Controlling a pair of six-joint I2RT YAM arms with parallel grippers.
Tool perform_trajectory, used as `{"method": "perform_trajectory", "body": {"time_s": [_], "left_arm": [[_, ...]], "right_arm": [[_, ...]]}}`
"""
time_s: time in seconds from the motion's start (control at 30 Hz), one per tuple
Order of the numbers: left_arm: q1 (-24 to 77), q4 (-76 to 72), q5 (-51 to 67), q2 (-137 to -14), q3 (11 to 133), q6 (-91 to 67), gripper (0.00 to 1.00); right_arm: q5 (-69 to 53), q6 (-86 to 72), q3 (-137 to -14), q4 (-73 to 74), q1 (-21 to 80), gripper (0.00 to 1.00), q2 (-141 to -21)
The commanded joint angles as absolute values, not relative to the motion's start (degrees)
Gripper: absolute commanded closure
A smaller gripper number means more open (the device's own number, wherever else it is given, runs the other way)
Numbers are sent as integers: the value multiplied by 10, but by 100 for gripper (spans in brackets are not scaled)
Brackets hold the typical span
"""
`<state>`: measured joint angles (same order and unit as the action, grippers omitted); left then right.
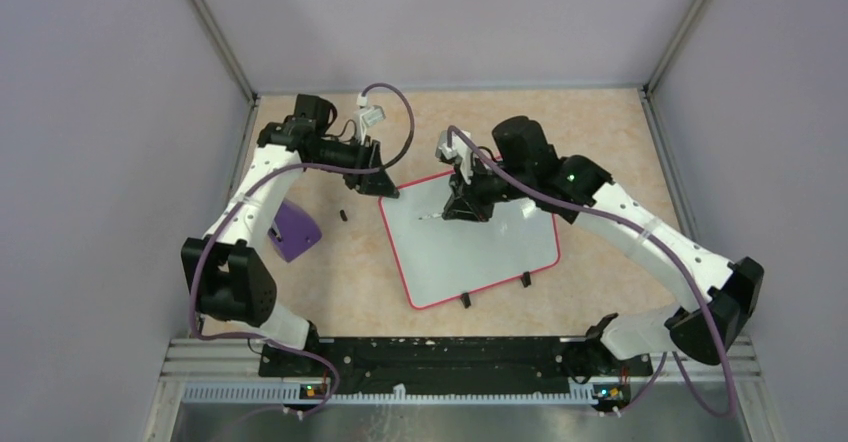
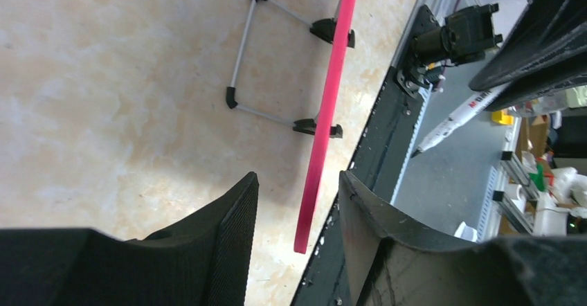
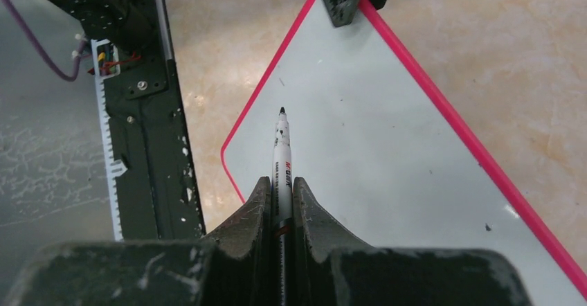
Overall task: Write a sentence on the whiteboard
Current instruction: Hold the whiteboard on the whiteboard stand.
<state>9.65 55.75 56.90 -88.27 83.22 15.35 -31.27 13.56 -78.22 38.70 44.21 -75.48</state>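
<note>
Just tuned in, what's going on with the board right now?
The right fingers are shut on a marker, its tip aimed over the whiteboard, which looks blank: nothing written yet. Whether the tip touches is unclear. The left fingers stand open astride the board's red rim at its far-left corner, not clamping it. A purple block sits off to the left.

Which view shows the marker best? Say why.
Right wrist: the marker runs straight up the frame, tip and printed barrel plain, clamped between the jaws. Left wrist shows it from the side, far right, partly under the other arm's jaws. Top view gives only a speck of it.
</note>
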Motion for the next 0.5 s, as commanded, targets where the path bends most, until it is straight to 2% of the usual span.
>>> {"method": "perform_trajectory", "body": {"time_s": [0.0, 0.47], "left_arm": [[99, 552, 619, -869, 812, 169, 50], [97, 542, 637, -882, 809, 160, 87]], "right_arm": [[-237, 102, -831, 318, 466, 100, -776], [-177, 84, -854, 289, 532, 100, -823]]}}
